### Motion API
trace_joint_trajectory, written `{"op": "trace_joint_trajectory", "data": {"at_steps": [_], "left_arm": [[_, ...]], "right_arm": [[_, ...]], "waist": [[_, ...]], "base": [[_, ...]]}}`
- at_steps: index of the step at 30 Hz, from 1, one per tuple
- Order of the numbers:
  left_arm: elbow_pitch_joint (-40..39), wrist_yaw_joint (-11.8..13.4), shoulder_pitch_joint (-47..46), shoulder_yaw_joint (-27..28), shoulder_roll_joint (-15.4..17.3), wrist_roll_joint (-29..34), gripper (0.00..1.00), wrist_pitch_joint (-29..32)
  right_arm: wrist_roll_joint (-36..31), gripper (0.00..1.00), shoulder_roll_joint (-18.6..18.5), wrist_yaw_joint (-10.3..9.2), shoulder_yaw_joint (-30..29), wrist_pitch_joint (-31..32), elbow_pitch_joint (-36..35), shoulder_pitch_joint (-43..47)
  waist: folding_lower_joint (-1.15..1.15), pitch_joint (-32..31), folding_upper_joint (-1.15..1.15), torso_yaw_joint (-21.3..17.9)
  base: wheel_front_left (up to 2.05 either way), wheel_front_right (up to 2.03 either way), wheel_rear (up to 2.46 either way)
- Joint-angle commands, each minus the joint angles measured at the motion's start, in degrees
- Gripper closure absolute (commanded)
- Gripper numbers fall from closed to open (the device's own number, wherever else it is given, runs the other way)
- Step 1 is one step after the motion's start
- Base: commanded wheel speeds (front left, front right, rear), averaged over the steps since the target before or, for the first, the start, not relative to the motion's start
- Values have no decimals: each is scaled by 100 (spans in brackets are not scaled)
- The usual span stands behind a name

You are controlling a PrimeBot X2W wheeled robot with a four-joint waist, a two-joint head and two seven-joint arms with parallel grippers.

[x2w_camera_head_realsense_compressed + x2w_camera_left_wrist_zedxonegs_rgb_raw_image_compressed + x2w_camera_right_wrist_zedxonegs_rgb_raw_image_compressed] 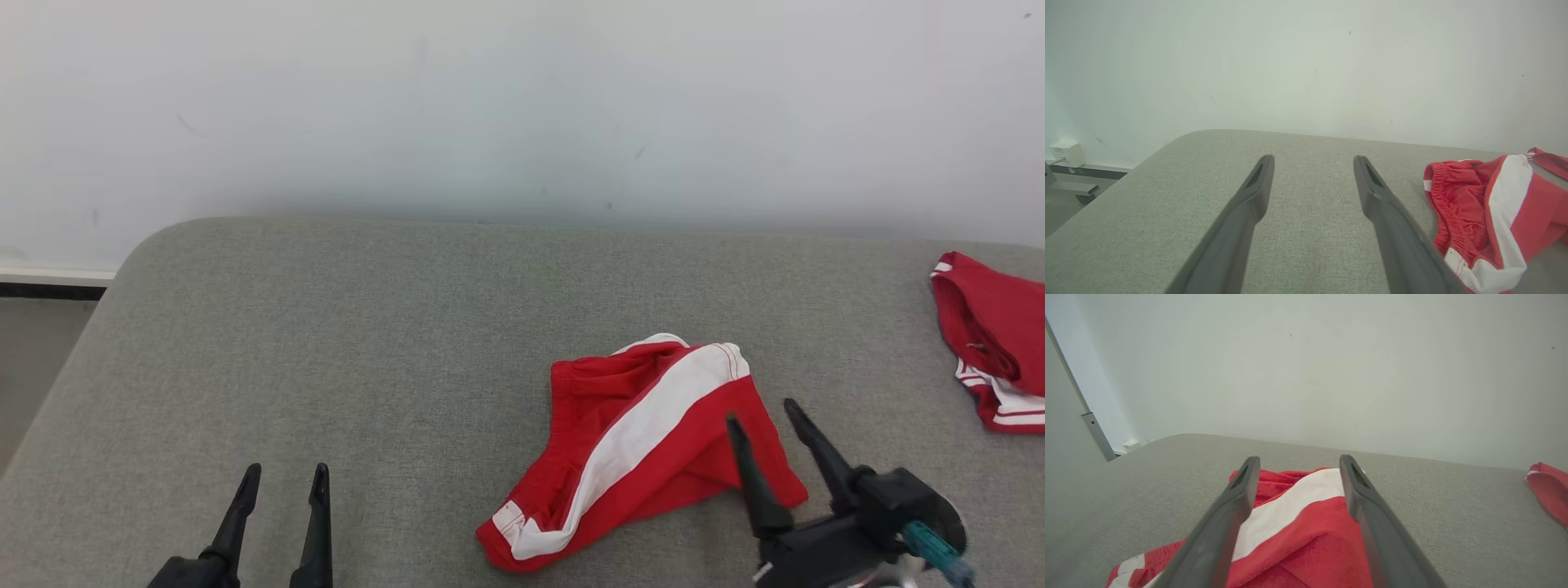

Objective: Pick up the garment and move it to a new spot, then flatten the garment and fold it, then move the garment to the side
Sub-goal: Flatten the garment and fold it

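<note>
The garment [637,441], a pair of red shorts with a broad white side stripe, lies in a loose, rumpled heap on the grey fabric worktop [367,327], right of the middle and toward the near edge. The right claw [761,412] stands open at the heap's right-hand corner, its two dark fingers spread with nothing pinched between them. The left claw [286,472] is open too, well apart from the cloth over bare fabric at the lower left. Judging from this, the shorts may already lie in their new spot, but nothing beyond that is done. The cloth is bunched and doubled over itself, so the flattening, the folding and the last move to the side are all left. A second red garment [992,343] with white trim sits at the worktop's far right edge, well apart from the first. The head view takes in both claws and both garments together, and so their spacing. The left wrist view adds the gathered elastic waistband [1447,204] on the side of the shorts nearest the left claw, and a small white box [1065,153] low by the wall. The right wrist view looks along its fingers over the white stripe. There the fingertips are spread over the cloth, not closed on it, though I cannot tell whether they touch it. A grey metal post [1094,430] stands at that view's left.
</note>
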Motion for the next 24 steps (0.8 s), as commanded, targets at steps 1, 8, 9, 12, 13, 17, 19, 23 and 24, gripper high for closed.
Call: {"op": "trace_joint_trajectory", "data": {"at_steps": [1,8,9,12,13,17,19,23,24], "left_arm": [[-24,5,85,39,2,11,0,-2],[-35,-28,104,149,16,55,0,-2],[-45,-33,108,156,16,66,0,-2],[-64,-48,115,156,16,95,0,-2],[-71,-49,113,162,15,102,0,-2],[-68,-57,91,148,13,119,0,-2],[-56,-58,68,129,13,126,0,-2],[-16,-59,9,83,10,126,0,-2],[-5,-61,-8,72,9,128,0,-2]], "right_arm": [[-78,0,-43,-18,-313,3,-130,263],[-287,0,113,-17,-1266,3,-605,1075],[-308,0,128,-18,-1345,2,-650,1160],[-397,0,193,-17,-1499,2,-721,1285],[-406,0,210,-17,-1516,2,-741,1304],[-442,0,215,-17,-1511,2,-711,1232],[-450,0,180,-17,-1429,2,-670,1103],[-372,0,-29,-18,-1197,3,-435,722],[-346,0,-94,-17,-1127,2,-342,583]], "waist": [[0,6,0,-104],[0,43,0,-198],[0,48,0,-206],[0,61,0,-227],[0,64,0,-234],[0,66,0,-232],[0,65,0,-221],[0,75,0,-176],[0,82,0,-158]], "base": [[0,0,0],[0,0,0],[0,0,0],[0,0,0],[0,0,0],[0,0,0],[0,0,0],[0,0,0],[0,0,0]]}}
